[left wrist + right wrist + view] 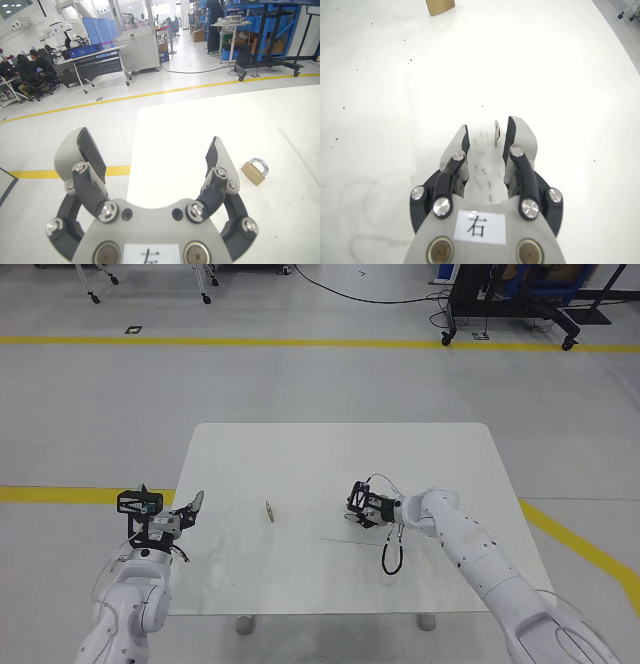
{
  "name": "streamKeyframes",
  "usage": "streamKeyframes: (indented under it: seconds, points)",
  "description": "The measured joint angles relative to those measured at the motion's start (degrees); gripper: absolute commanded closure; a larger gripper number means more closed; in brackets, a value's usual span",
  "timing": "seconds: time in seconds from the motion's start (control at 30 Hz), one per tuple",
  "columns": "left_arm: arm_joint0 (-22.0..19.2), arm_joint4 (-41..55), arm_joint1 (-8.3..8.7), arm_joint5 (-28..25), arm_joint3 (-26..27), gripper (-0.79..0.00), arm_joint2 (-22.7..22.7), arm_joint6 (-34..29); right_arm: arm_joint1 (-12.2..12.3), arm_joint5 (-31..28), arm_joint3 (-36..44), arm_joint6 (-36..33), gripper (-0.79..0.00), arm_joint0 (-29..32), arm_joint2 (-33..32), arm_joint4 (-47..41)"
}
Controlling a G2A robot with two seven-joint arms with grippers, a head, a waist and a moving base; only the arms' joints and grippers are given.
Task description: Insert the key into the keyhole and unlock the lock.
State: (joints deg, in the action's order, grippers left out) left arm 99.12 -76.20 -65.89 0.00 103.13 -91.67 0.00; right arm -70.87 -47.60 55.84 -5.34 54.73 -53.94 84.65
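Observation:
A small brass padlock (269,511) with a silver shackle lies on the white table (330,454), between the two arms. My left gripper (192,507) hovers at the table's left edge, open and holding nothing. In the left wrist view the padlock (255,171) lies ahead of that gripper (150,152) and off to one side. My right gripper (354,509) sits low on the table to the right of the padlock. Its fingers are open around a small silver key (497,132), which is close to one pad (509,135). The padlock's body (440,6) lies farther ahead of the right gripper (488,127).
A black cable loop (392,554) hangs from my right forearm over the table's front part. Bare tabletop surrounds the padlock on all sides. The table's left edge runs just under the left gripper.

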Motion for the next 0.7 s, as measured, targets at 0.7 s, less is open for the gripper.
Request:
streamKeyframes:
  seconds: [0.7]
  points:
    - [0.0,0.0,0.0,0.0,0.0,-0.785,0.0,0.0,1.02,2.28,-1.38,12.03,0.0,2.33,-2.26,-1.52]
